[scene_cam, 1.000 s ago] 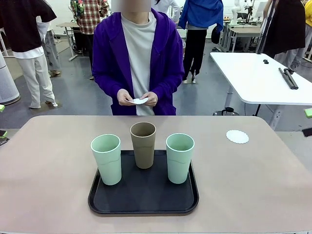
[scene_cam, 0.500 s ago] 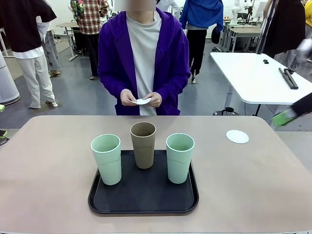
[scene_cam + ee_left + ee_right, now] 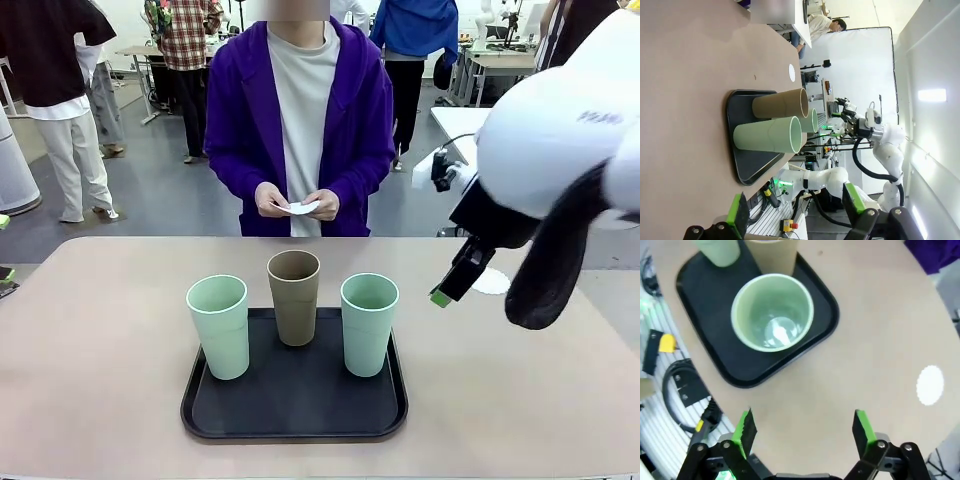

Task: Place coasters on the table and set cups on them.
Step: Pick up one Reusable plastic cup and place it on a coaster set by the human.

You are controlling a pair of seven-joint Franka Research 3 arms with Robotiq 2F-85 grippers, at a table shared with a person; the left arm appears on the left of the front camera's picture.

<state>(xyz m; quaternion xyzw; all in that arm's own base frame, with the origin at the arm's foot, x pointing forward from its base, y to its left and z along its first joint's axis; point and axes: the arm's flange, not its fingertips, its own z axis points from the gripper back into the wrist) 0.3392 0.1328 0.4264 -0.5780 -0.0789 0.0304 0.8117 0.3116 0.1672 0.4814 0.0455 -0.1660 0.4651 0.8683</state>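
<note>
Table [image 3: 90, 340] first, beige-pink and wide. Over its right side hangs the bulky white right arm [image 3: 560, 130], and a person [image 3: 305, 110] in a purple jacket stands at the far edge. A black tray [image 3: 295, 415] near the robot's edge carries all three cups [image 3: 218, 325] upright (two mint, the tan one between them, set farther back). The right gripper [image 3: 804, 425] and left gripper [image 3: 795, 207] both have fingers spread wide, holding nothing. One coaster [image 3: 930, 385] lies on the table right of the tray. The person's hands [image 3: 268, 200] hold a second coaster [image 3: 300, 208].
</note>
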